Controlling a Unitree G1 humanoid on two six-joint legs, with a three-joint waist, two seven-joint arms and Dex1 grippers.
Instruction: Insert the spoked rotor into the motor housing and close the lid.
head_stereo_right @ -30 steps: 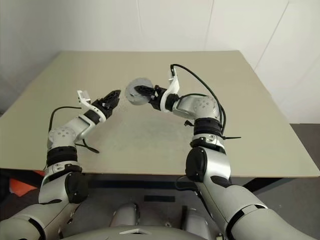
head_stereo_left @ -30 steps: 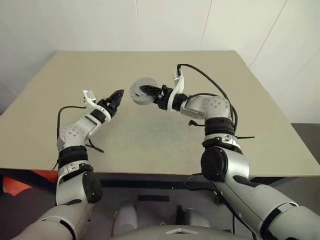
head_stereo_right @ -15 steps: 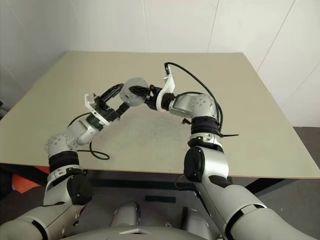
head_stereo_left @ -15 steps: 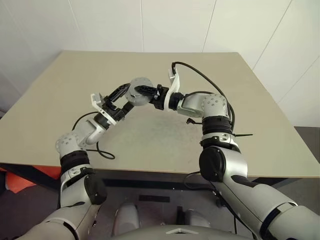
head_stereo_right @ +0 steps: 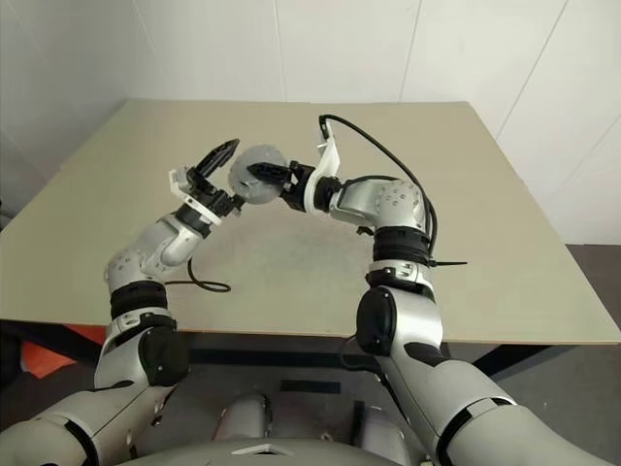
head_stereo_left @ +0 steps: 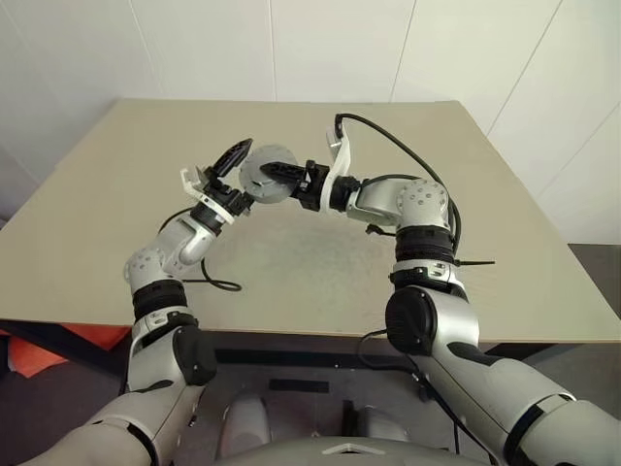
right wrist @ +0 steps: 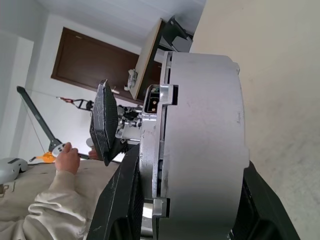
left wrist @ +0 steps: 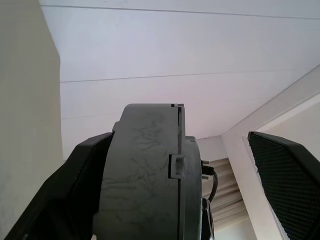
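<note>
**Motor housing held aloft between my two grippers**

Item 1, my left gripper (head_stereo_left: 243, 167): raised over the table (head_stereo_left: 116, 194), its fingers (left wrist: 285, 175) spread wide and released. They bracket the motor housing's rim, one finger close along one side, the other standing clear of it.

Item 2, motor housing (head_stereo_left: 264, 176): round grey drum, lifted well above the tabletop, sitting between both grippers. A seam with small clips runs around its edge.

Item 3, my right gripper (head_stereo_left: 281, 175): reaching in from the right, roughly level, fingers clamped across the housing and carrying it.

Item 4, background: a person's hand (right wrist: 65, 159) in a pale sleeve, holding a small object.
</note>
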